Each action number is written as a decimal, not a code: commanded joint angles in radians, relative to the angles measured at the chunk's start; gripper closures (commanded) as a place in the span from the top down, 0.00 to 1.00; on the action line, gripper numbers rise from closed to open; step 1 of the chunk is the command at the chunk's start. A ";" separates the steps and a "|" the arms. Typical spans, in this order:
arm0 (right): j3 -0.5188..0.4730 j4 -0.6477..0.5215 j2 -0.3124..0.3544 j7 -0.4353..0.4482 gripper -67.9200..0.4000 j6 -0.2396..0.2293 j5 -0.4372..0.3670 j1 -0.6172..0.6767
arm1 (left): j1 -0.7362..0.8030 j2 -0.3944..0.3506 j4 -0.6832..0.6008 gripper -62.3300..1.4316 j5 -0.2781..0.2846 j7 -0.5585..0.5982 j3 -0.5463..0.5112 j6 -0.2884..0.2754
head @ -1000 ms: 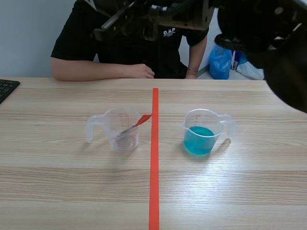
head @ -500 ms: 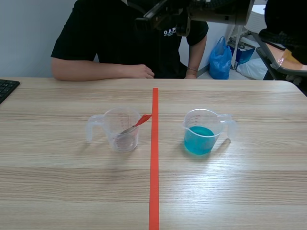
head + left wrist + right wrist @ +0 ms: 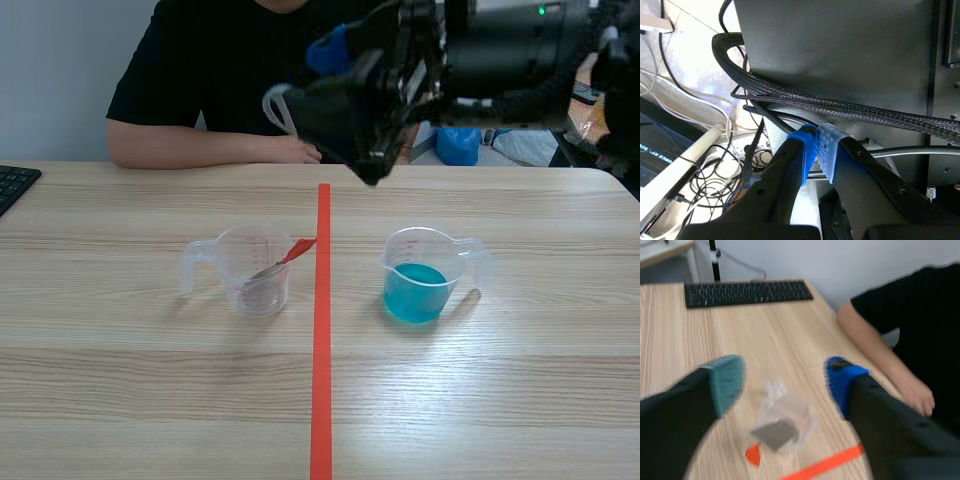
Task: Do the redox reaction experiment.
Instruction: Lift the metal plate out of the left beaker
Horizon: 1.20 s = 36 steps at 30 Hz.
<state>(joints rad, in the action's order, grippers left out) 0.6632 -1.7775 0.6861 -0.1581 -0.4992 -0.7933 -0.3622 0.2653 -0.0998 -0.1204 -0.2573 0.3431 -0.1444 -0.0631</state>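
A clear measuring cup [image 3: 254,270] stands left of the red tape line, and a grey metal piece with a red tip [image 3: 287,259] leans in it. To the right of the line is a second clear cup holding blue liquid [image 3: 418,280]. My right gripper [image 3: 335,110] hangs open high above the far side of the table, touching nothing. In the right wrist view the right gripper [image 3: 782,382] is open, and the clear cup [image 3: 785,422] lies below, between its fingers. My left gripper [image 3: 818,152] is shut on nothing, off the table among cables.
A person in a black shirt sits across the table, a forearm [image 3: 210,148] resting on the far edge. A black keyboard [image 3: 14,185] lies at the far left. A blue bag [image 3: 460,140] sits behind the table. The red tape line [image 3: 322,340] runs down the middle.
The right arm has swung lower across the top of the scene, toward the table's middle. Its gripper has opened. The cups have not moved.
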 commanded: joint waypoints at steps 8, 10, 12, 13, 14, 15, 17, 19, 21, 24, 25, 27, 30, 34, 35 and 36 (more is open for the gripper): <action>-0.003 0.000 0.172 0.129 1.00 0.001 0.005 0.045 | 0.000 0.000 -0.011 0.09 0.002 0.004 -0.002 -0.002; -0.003 0.000 0.210 0.162 1.00 0.000 0.016 0.047 | 0.000 0.000 -0.011 0.09 0.002 0.004 -0.002 -0.002; -0.003 0.001 0.237 0.169 1.00 0.000 0.043 0.050 | 0.000 -0.001 -0.011 0.09 0.002 0.004 -0.002 -0.002; -0.002 0.001 0.243 0.168 1.00 -0.008 0.058 0.053 | 0.000 -0.001 -0.011 0.09 0.002 0.004 -0.002 -0.002; 0.000 0.001 0.248 0.167 1.00 -0.014 0.079 0.058 | 0.000 -0.001 -0.011 0.09 0.002 0.004 -0.002 -0.002; 0.000 0.001 0.251 0.171 1.00 -0.016 0.105 0.065 | 0.000 0.000 -0.011 0.09 0.002 0.004 -0.002 -0.002; 0.000 0.002 0.250 0.182 1.00 -0.019 0.155 0.082 | 0.000 0.000 -0.011 0.09 0.002 0.004 -0.002 -0.002; 0.001 0.003 0.249 0.216 1.00 -0.019 0.208 0.104 | 0.000 0.000 -0.011 0.09 0.002 0.004 -0.002 -0.002; 0.001 0.007 0.237 0.246 1.00 -0.019 0.256 0.126 | 0.000 0.000 -0.011 0.09 0.002 0.004 -0.002 -0.002; 0.001 0.034 0.197 0.295 1.00 -0.019 0.343 0.158 | -0.002 0.000 -0.011 0.09 0.002 0.004 -0.002 -0.002; 0.002 0.050 0.181 0.313 1.00 -0.019 0.378 0.168 | -0.002 0.000 -0.011 0.09 0.002 0.004 -0.002 -0.002; 0.005 0.087 0.148 0.354 1.00 -0.018 0.439 0.183 | -0.003 0.000 -0.011 0.09 0.002 0.004 -0.002 -0.002; 0.005 0.153 0.101 0.430 1.00 -0.019 0.506 0.190 | -0.003 0.000 -0.011 0.09 0.002 0.004 -0.002 -0.002; 0.005 0.244 0.036 0.562 1.00 -0.019 0.599 0.190 | -0.003 0.000 -0.011 0.09 0.002 0.004 -0.002 -0.002; 0.005 0.265 0.019 0.592 1.00 -0.019 0.630 0.190 | -0.003 0.000 -0.011 0.09 0.002 0.004 -0.002 -0.002; 0.005 0.286 0.002 0.617 1.00 -0.019 0.664 0.190 | -0.003 0.000 -0.011 0.09 0.002 0.004 -0.002 -0.002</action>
<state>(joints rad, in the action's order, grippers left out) 0.6682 -1.4815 0.6910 0.4400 -0.5209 -0.1291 -0.1513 0.2653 -0.0998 -0.1204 -0.2573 0.3431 -0.1444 -0.0631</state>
